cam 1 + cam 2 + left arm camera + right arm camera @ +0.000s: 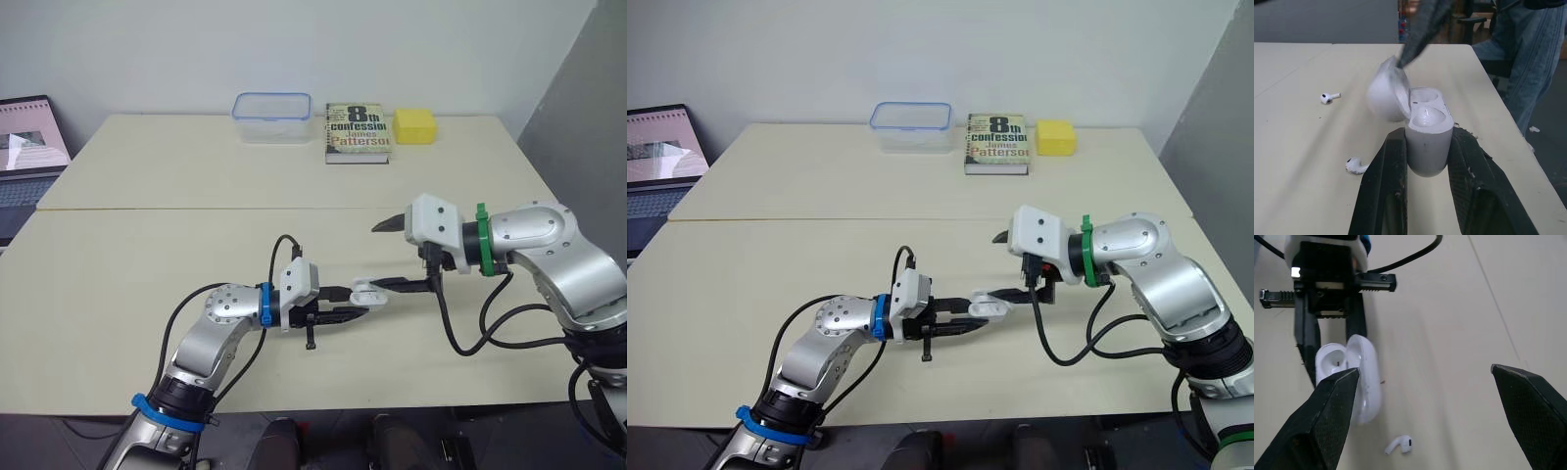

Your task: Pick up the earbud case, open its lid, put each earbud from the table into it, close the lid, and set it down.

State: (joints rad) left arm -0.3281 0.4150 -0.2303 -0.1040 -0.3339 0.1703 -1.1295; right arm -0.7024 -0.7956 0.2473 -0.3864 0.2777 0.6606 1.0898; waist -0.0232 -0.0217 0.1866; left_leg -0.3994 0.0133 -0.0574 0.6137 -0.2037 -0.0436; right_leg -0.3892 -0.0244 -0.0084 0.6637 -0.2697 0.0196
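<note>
My left gripper (353,302) is shut on the white earbud case (1427,139), holding its body just above the table near the front middle. The case's lid (1387,93) is swung open and both wells look empty. My right gripper (377,257) is open; its lower finger (1422,27) touches the lid's edge and its upper finger is raised well clear. One earbud (1355,166) lies on the table close beside the left gripper. A second earbud (1329,97) lies farther off. The right wrist view has an earbud (1399,444) on the table below the case (1359,382).
A clear plastic container (272,116), a book (357,132) and a yellow block (416,125) line the table's far edge. A laptop (24,147) sits off the left side. A person in jeans (1528,63) stands beyond the table's edge.
</note>
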